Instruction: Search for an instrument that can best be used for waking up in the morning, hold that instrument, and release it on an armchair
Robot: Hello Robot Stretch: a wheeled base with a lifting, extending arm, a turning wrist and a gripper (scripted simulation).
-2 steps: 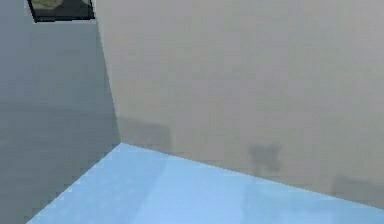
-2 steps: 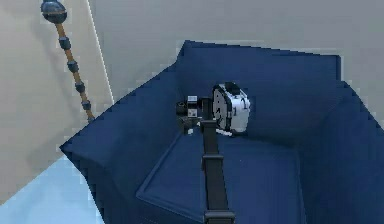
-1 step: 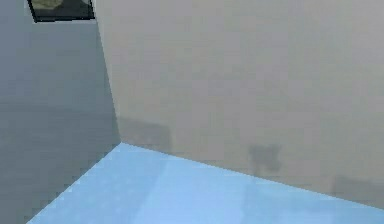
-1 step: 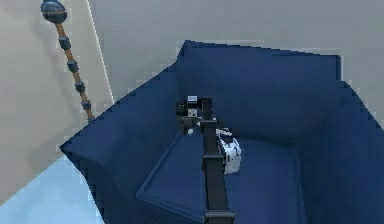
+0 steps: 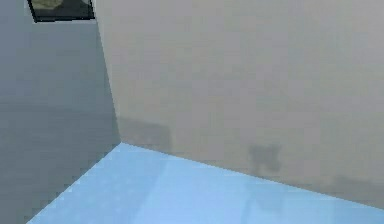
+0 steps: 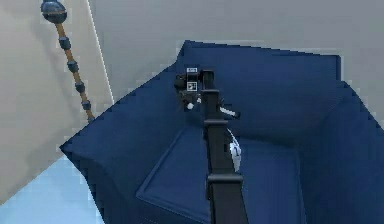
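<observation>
A dark blue armchair [image 6: 290,100] stands in the arm side view, seat and backrest facing me. The arm's dark bar [image 6: 218,165] rises from the bottom edge over the seat cushion. At its far end sit the two white marked squares, with the gripper [image 6: 185,88] over the armchair's left armrest near the backrest. I cannot tell whether it holds anything. A small pale thing [image 6: 234,150] lies on the seat cushion right beside the bar; its shape is too small to name.
A tall beaded pole with a dark ball on top [image 6: 56,12] stands left of the armchair against a pale wall. Ahead, two walls meet in a corner above a light blue floor [image 5: 180,195]. A framed picture [image 5: 60,8] hangs high on the left wall.
</observation>
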